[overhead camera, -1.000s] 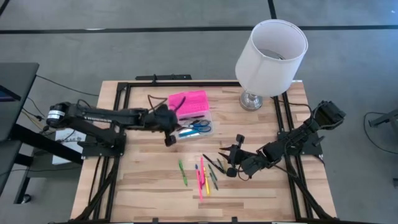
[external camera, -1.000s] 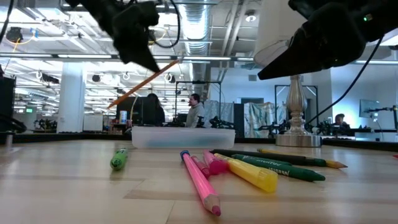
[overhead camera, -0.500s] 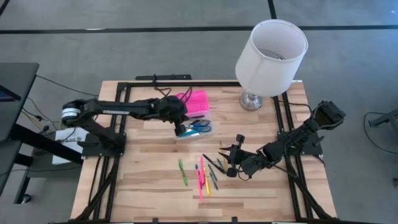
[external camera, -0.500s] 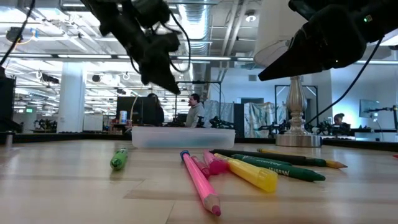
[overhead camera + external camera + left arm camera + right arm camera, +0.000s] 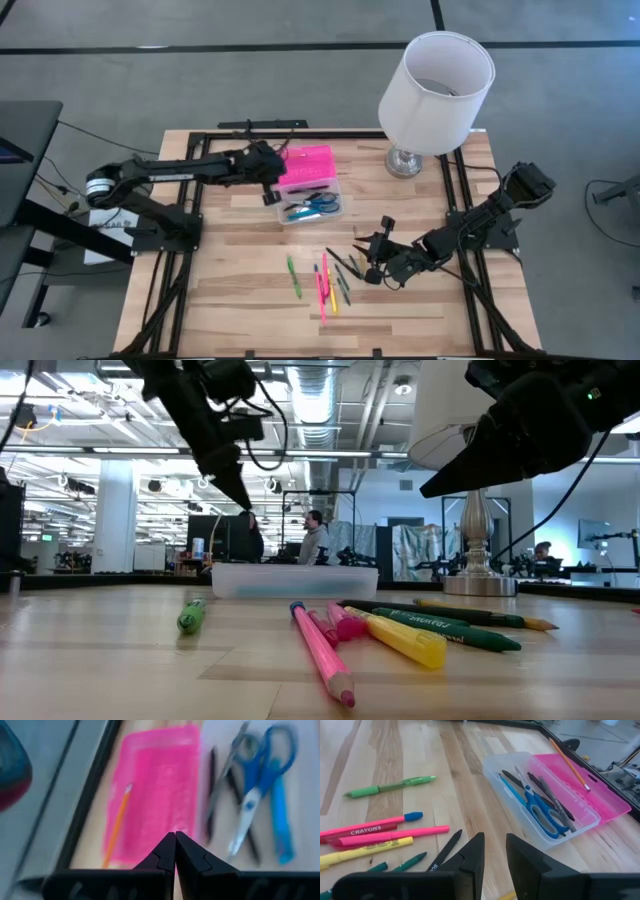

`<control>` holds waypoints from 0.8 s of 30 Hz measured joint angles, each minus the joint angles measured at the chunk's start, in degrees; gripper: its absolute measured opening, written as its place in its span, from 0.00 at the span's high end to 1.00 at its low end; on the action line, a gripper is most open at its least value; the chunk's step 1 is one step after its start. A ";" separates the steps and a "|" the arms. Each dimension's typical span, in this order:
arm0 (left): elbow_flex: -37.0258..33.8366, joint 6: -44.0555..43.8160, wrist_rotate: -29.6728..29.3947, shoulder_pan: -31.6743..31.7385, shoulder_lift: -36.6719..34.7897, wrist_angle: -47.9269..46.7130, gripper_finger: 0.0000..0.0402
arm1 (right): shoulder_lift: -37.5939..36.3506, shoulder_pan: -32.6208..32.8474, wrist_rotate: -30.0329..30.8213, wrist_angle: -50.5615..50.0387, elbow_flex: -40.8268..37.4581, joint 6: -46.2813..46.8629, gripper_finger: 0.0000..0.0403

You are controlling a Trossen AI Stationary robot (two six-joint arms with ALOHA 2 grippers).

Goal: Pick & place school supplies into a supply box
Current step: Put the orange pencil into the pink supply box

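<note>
The supply box lies open: its clear base (image 5: 312, 206) (image 5: 540, 795) holds blue-handled scissors (image 5: 255, 795) and dark pens, and its pink lid (image 5: 305, 165) (image 5: 160, 795) lies flat beside it. An orange pencil (image 5: 117, 827) (image 5: 570, 757) rests on the lid. My left gripper (image 5: 268, 196) (image 5: 175, 845) hovers shut above the box's left end and holds nothing. Green, pink, yellow and dark pens (image 5: 325, 282) (image 5: 400, 635) lie on the table nearer the front. My right gripper (image 5: 375, 270) (image 5: 494, 855) hangs above their right side, open by a narrow gap.
A lamp with a white shade (image 5: 437, 92) stands on its metal foot (image 5: 404, 160) at the far right of the table, close to the box. A black frame (image 5: 200, 150) runs along the table edges. A green pen (image 5: 294, 277) lies apart to the left of the other pens.
My left gripper carried the orange pencil to the right over the box, then drew back left toward the box's left end. The pencil has left the gripper and now lies on the pink lid. The right arm has kept still.
</note>
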 joint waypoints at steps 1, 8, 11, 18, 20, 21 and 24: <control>0.00 1.53 -0.48 0.85 -1.13 -1.81 1.00 | 0.00 0.00 0.01 0.05 0.00 0.21 0.82; -0.02 14.66 3.00 9.20 -1.47 -5.23 0.96 | 0.00 0.00 -0.04 -0.10 0.00 1.46 0.82; -0.02 20.07 3.24 12.63 0.54 -4.40 0.89 | 0.00 0.00 -0.12 -0.13 0.00 1.46 0.82; -0.02 28.60 3.42 19.40 8.48 -0.75 0.73 | 0.00 -0.15 -0.12 -1.29 0.00 0.95 0.82; -0.02 29.97 3.70 21.03 11.26 -0.49 0.71 | 0.00 -0.43 -0.14 -1.87 0.00 0.94 0.82; -0.02 30.36 3.68 21.64 12.56 -0.09 0.70 | 0.00 -0.50 -0.12 -2.07 0.00 0.94 0.82; -0.02 31.11 3.59 22.92 15.64 0.72 0.69 | 0.00 -0.93 -0.07 -2.29 0.00 0.94 0.82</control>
